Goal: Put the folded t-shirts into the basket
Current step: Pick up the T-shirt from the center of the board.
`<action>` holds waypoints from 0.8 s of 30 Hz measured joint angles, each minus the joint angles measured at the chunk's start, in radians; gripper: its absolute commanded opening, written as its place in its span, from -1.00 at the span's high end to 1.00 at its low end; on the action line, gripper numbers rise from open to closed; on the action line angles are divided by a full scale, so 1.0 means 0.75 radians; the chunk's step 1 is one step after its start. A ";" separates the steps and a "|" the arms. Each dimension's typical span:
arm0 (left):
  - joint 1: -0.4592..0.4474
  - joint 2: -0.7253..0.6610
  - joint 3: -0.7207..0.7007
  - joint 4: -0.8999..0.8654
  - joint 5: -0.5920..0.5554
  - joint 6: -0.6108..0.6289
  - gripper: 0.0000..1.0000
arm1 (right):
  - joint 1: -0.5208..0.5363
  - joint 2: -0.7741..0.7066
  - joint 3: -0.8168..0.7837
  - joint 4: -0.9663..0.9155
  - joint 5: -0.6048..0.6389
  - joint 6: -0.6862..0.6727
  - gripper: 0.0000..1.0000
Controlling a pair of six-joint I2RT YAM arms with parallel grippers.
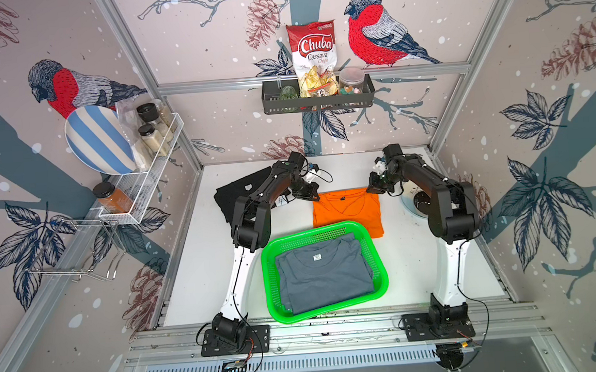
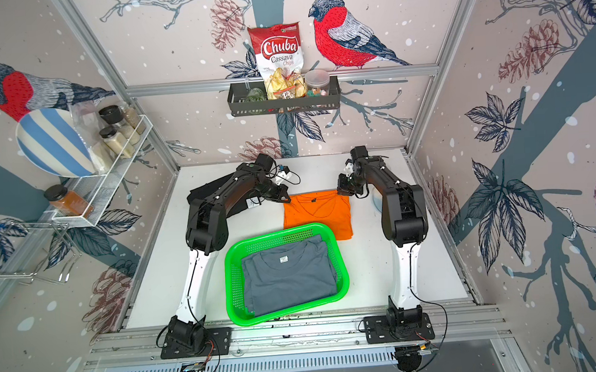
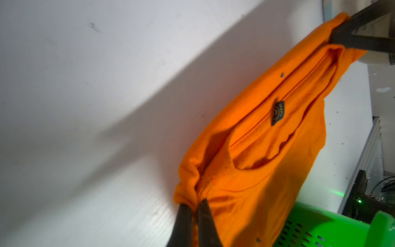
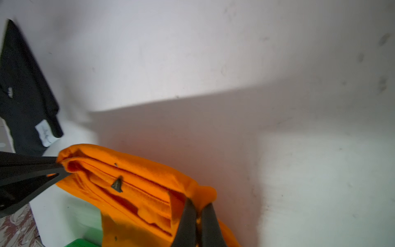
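1. The left gripper (image 3: 195, 206) is clamped on one far corner of the orange shirt (image 3: 267, 160), with cloth bunched between its fingers.
2. The right gripper (image 4: 198, 207) is pinched tight on the other far corner and also holds a wad of fabric.
3. Between the two grips the collar edge sags a little. It is raised off the table (image 1: 418, 268), which shows a shadow beneath it. The shirt's near edge hangs by the far rim of the basket (image 1: 268, 277), and I cannot tell whether it rests on the table.
4. The grey shirt (image 1: 325, 277) lies flat in the basket and covers most of its floor. The black shirt (image 1: 233, 194) lies on the table beyond the left arm, well apart from the basket.
5. The step in hand looks like carrying the orange shirt over into the basket. To do it well:
   - Keep both grippers level and the same distance apart, so the fold does not open or stretch.
   - Lift until the hanging edge clears the rim before moving across.
6. The basket is only slightly larger than a shirt and sits a little skewed, so line the shirt up with its sides. Lay the hanging edge on the grey shirt first, lower the collar edge after it, and let go with both grippers together.
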 measured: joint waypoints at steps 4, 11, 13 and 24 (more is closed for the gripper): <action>0.001 -0.012 0.004 -0.013 0.003 0.015 1.00 | 0.002 -0.065 -0.042 0.030 -0.015 0.002 1.00; 0.030 -0.076 0.006 -0.025 0.039 0.015 1.00 | -0.009 -0.115 -0.110 0.056 -0.024 0.007 1.00; 0.036 -0.095 0.011 -0.026 0.045 0.016 1.00 | -0.007 -0.126 -0.118 0.066 -0.026 0.011 1.00; 0.055 -0.260 0.015 -0.090 0.089 0.024 1.00 | 0.044 -0.342 -0.093 0.070 -0.026 0.070 1.00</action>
